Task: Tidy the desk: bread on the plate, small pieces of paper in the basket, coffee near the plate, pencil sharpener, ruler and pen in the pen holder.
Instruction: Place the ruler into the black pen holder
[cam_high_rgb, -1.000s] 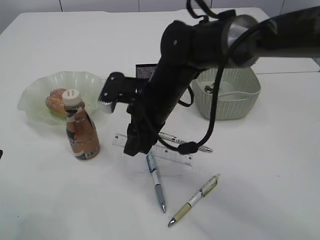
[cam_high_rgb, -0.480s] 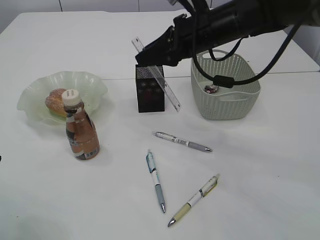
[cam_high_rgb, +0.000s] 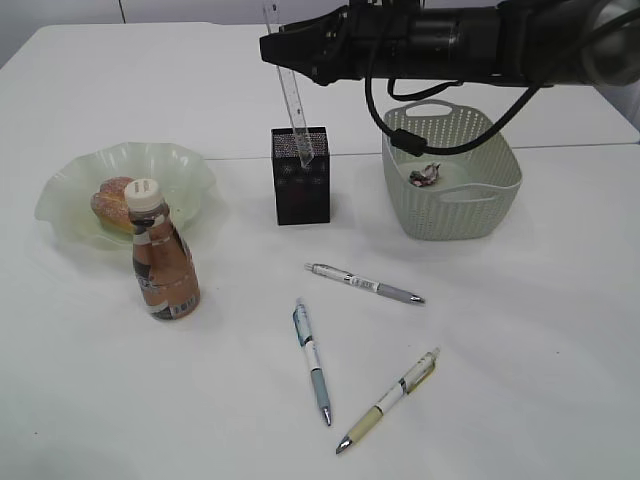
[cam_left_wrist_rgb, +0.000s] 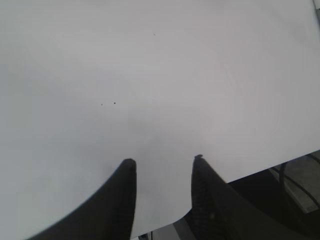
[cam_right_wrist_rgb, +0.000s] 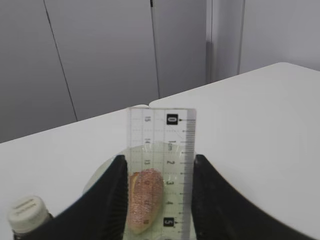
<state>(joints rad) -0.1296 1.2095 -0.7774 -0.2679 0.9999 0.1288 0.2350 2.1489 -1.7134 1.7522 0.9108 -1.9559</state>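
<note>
Ruler (cam_high_rgb: 293, 105) stowing: right claw (cam_right_wrist_rgb: 156, 200) clamped on clear ruler, lower end at pen holder's rim, not yet inside; next, release; left claw (cam_left_wrist_rgb: 162, 197) part-open, empty.

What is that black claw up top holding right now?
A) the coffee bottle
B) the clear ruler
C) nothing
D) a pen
B: the right claw grips the clear ruler nearly upright, its lower end at the top of the black mesh pen holder; the three pens lie on the desk and the coffee bottle stands by the plate.
</note>
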